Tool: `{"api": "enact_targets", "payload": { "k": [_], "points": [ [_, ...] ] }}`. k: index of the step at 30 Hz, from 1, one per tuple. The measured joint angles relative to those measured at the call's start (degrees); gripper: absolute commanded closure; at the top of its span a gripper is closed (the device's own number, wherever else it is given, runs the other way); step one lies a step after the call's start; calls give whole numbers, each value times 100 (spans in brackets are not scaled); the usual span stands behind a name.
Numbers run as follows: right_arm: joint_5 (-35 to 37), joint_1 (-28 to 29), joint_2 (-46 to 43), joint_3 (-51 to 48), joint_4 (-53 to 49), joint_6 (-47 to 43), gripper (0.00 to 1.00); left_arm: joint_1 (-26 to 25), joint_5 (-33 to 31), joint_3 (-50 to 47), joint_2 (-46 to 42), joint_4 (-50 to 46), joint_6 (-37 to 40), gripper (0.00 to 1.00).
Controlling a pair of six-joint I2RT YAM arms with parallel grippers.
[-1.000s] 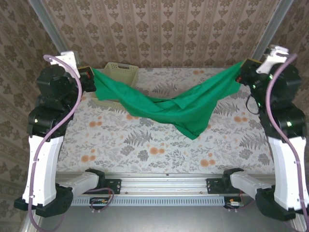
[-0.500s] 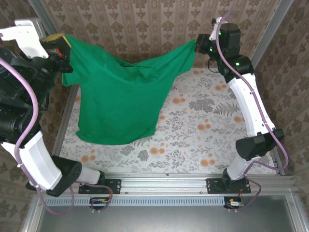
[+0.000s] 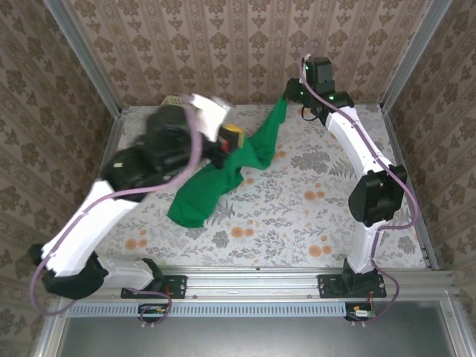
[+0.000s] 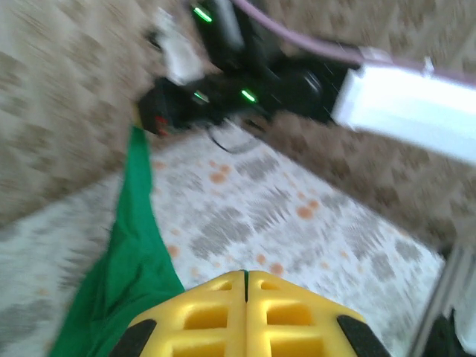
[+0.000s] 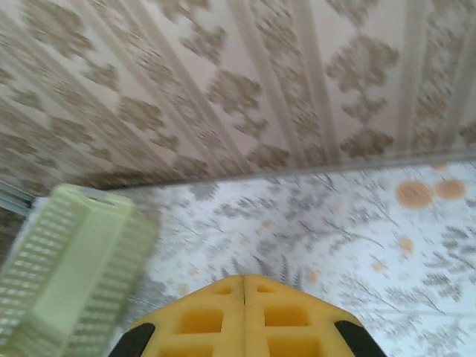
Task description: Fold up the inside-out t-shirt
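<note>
Your floral table (image 3: 312, 223), patterned wallpaper (image 3: 223, 44) all round, basket (image 5: 67, 268) at 11 o'clock, shirt (image 3: 216, 186) bunched mid-table, rising toward 1 o'clock, left gripper (image 3: 232, 141) and right gripper (image 3: 286, 97) both clamped on it, half a second ago it hung spread wide, left arm since swung inward.

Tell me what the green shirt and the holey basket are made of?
The t-shirt looks like soft, matte cloth: it droops and bunches in folds. The basket is probably stiff pale plastic, with a moulded lattice of small holes.
</note>
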Motion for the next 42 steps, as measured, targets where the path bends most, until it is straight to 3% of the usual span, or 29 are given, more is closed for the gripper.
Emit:
{"api": "enact_targets", "payload": {
  "k": [3,7,9,11,13,17,21,25,28,32,38,42],
  "points": [
    [0,-282,79,-111,-153,-4,79,-538,79,-612,522,706,-216,100],
    [-2,-811,-17,-350,-315,7,42,-999,219,-977,1561,1541,-579,100],
    [13,-1054,-214,-614,-459,31,33,-1119,306,-914,2168,1891,-715,98],
    [33,-1316,-614,-1025,-610,72,29,-1191,457,-756,2848,2151,-868,80],
    [68,-1521,-1161,-1480,-752,105,26,-1213,590,-629,3324,2258,-1014,62],
    [142,-1576,-2389,-2293,-898,201,26,-1196,518,-896,3373,2317,-1209,43],
    [175,-1213,-3488,-3289,-964,313,24,-905,173,-2061,2085,2181,-1355,39],
    [330,-315,-3910,-4468,-966,413,23,-177,-560,-3029,557,1731,-1554,31],
    [459,555,-3794,-5053,-1016,485,19,669,-1034,-3882,-516,1139,-1845,29],
    [662,1749,-3397,-5182,-975,479,18,1508,-1272,-4946,-1244,402,-2100,24],
    [1128,2999,-2107,-4870,-890,490,20,2813,-640,-6249,-1580,251,-2251,24],
    [1370,3265,-1333,-4588,-984,612,30,3198,-188,-6489,-1377,450,-2291,29]
  ]
}}
